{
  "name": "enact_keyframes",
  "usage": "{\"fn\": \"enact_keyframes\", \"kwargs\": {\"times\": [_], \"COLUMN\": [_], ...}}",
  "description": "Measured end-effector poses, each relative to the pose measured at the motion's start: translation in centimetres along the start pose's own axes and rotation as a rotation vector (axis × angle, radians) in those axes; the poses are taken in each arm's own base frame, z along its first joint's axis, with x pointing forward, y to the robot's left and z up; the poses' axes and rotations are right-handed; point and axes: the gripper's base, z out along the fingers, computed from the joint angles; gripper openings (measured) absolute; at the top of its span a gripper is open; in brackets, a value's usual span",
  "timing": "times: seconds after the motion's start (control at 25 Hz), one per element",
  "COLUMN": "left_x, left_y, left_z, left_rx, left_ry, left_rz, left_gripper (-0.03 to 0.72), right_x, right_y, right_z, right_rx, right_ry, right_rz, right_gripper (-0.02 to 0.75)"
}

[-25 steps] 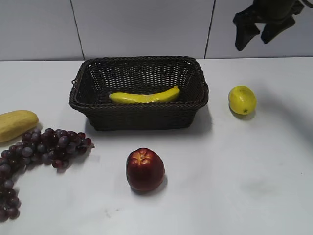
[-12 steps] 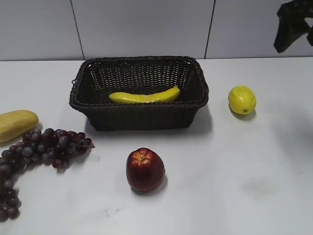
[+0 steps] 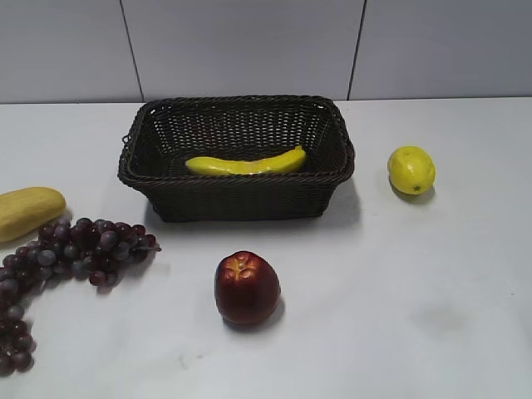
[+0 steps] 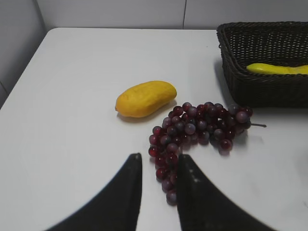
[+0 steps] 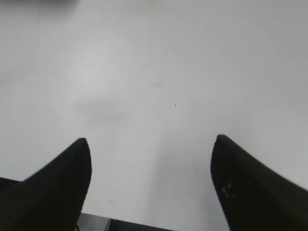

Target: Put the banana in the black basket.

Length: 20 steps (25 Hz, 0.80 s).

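The banana (image 3: 245, 165) lies inside the black basket (image 3: 241, 201) along its floor, at the back middle of the table. In the left wrist view, the banana (image 4: 276, 69) shows in the basket (image 4: 260, 91) at the upper right. My left gripper (image 4: 159, 161) hovers over the table near the grapes, its fingers drawn close with a narrow gap, holding nothing. My right gripper (image 5: 151, 144) is wide open and empty over bare white table. Neither gripper shows in the exterior view.
A lemon (image 3: 411, 169) sits right of the basket. A red apple (image 3: 247, 287) stands in front of it. Purple grapes (image 3: 75, 249) (image 4: 197, 132) and a stubby pale yellow fruit (image 3: 27, 211) (image 4: 145, 98) lie at the left.
My right gripper, seen open at the upper right of the exterior view, has moved right and out of that view. The banana and basket have not moved.
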Motion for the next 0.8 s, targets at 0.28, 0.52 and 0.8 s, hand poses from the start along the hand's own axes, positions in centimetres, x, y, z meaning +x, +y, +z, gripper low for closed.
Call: {"fn": "enact_keyframes", "kwargs": {"times": [0.28, 0.52, 0.8], "left_x": [0.0, 0.0, 0.0], "left_y": [0.0, 0.0, 0.0], "left_z": [0.0, 0.0, 0.0], "left_rx": [0.000, 0.000, 0.000], "left_ry": [0.000, -0.001, -0.001], "left_rz": [0.000, 0.000, 0.000], "left_gripper": [0.237, 0.237, 0.237], "right_x": [7.9, 12.7, 15.6], "right_y": [0.5, 0.8, 1.1], "right_z": [-2.5, -4.5, -6.1], "right_rx": [0.005, 0.012, 0.011], "right_ry": [-0.119, -0.301, -0.423], "right_rz": [-0.006, -0.018, -0.028], "right_gripper": [0.583, 0.581, 0.573]}}
